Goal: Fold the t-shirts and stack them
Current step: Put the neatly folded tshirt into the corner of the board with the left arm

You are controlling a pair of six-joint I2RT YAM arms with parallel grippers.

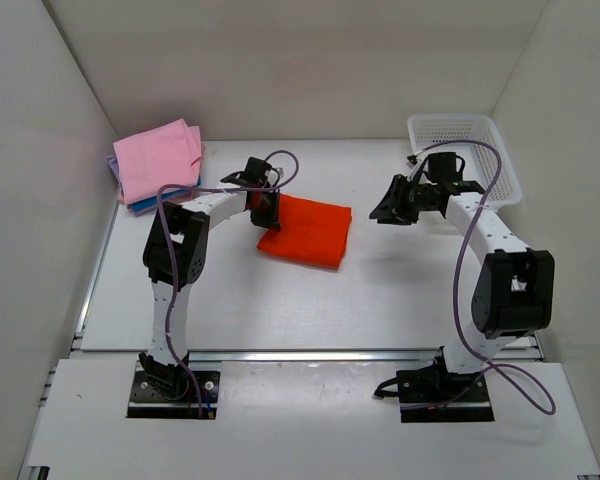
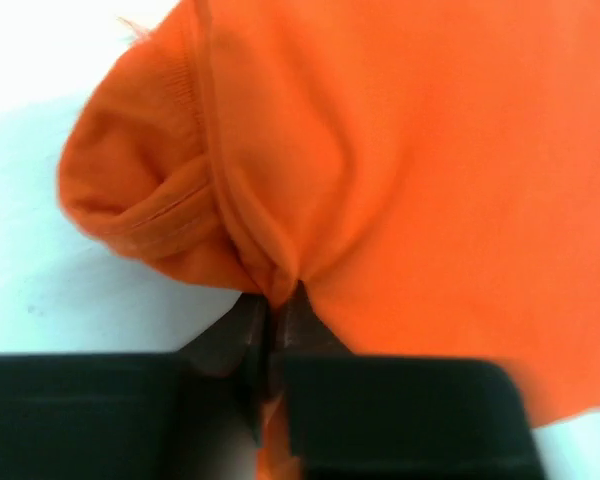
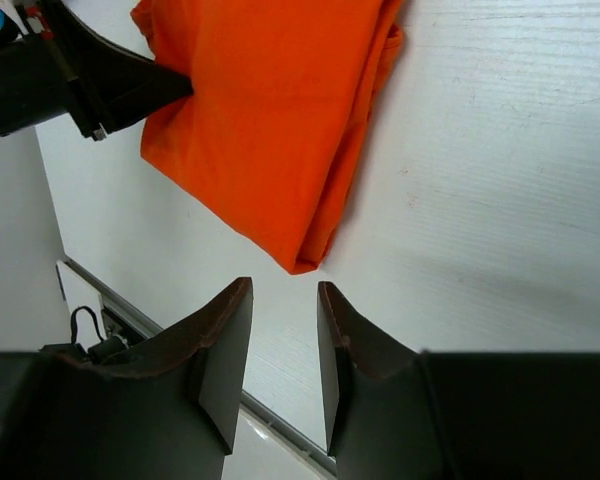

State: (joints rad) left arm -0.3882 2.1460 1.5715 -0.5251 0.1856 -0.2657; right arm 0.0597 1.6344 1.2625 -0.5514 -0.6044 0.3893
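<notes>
I see the bright orange folded cloth t-shirt (image 1: 308, 235) lying on the white desk (image 1: 280, 310), well to the left of the white plastic mesh basket (image 1: 465, 140) and nearer the arm bases than the basket is. My left claw (image 1: 265, 208) is at the shirt edge farthest from the basket. In the left wrist view its jaws are pinched together on a raised ridge of the orange cloth.

My right claw (image 1: 383, 213) hangs between the basket and the orange shirt, touching neither, with its jaws apart and nothing between them.

Far left of the basket, by the side wall, sits a stack of folded shirts. The pink t-shirt (image 1: 158, 158) is on top, with edges of a blue t-shirt (image 1: 152, 205) and a purple t-shirt (image 1: 113, 165) showing beneath it.
</notes>
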